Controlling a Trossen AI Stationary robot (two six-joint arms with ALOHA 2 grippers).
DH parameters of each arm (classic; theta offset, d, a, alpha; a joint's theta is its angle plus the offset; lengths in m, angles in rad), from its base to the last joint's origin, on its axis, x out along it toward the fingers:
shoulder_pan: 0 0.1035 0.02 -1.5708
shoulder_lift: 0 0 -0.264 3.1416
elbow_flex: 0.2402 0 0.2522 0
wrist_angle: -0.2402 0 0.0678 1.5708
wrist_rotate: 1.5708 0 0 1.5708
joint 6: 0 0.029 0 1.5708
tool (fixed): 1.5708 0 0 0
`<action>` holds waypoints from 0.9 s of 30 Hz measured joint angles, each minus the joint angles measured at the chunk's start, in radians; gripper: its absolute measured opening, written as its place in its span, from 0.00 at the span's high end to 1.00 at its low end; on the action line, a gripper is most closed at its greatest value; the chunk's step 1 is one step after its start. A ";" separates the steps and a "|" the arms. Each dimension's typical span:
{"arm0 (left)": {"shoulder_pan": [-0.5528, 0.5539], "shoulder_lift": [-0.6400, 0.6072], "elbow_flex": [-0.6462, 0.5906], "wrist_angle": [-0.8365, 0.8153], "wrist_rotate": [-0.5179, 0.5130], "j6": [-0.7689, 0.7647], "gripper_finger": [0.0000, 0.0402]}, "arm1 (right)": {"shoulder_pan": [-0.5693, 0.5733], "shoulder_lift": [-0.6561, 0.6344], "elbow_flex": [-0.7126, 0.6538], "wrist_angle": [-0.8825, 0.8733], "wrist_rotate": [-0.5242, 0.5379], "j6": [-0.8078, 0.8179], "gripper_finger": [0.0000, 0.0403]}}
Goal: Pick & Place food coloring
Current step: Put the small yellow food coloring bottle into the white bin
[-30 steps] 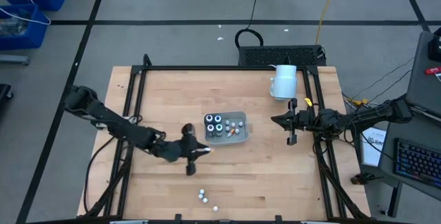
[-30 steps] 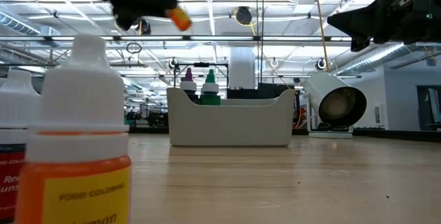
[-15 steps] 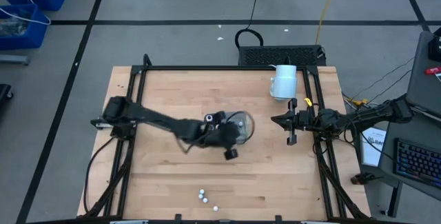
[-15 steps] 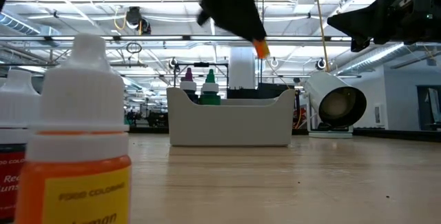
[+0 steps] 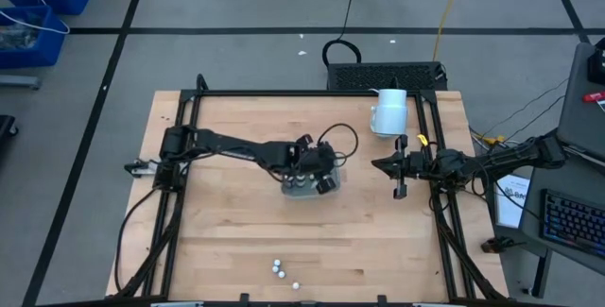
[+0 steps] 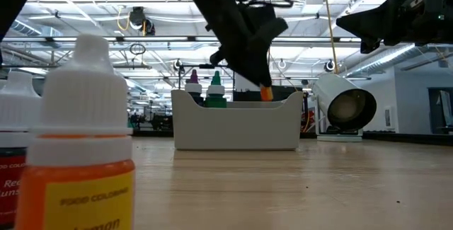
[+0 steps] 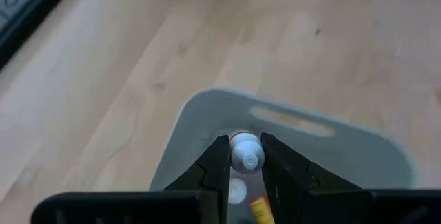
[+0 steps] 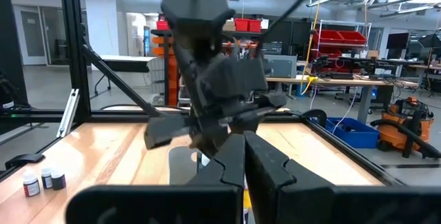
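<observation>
my left hand (image 7: 244,156) is clenched on a small orange food coloring bottle (image 7: 246,151), white cap up, and hangs right over the grey tray (image 5: 333,177). a second ago i was well off to the left of the tray with it; now i've swung across, so the carry looks done and lowering and letting go remain. four more bottles (image 5: 280,269) wait near the table's (image 5: 227,241) front edge. my right hand (image 5: 397,166) is closed, idle by the white cup (image 5: 388,110).

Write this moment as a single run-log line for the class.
left gripper: jaws shut on orange food coloring bottle, over grey tray | right gripper: shut, waiting at table's right | loose bottles at front edge
</observation>
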 joint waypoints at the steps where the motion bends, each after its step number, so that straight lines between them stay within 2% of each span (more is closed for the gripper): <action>1: 0.002 0.008 0.000 -0.002 0.001 -0.009 0.82 | 0.000 0.000 0.000 0.000 0.000 0.000 1.00; 10: 0.003 0.068 -0.001 0.014 0.008 -0.022 0.82 | 0.000 0.005 0.000 -0.001 0.002 -0.002 1.00; 22: 0.026 0.089 0.000 -0.010 0.008 -0.033 0.82 | 0.000 0.016 0.000 0.005 0.002 -0.003 1.00; 27: 0.045 0.104 -0.001 -0.006 0.074 -0.048 0.82 | 0.000 0.016 0.000 0.004 0.002 -0.003 1.00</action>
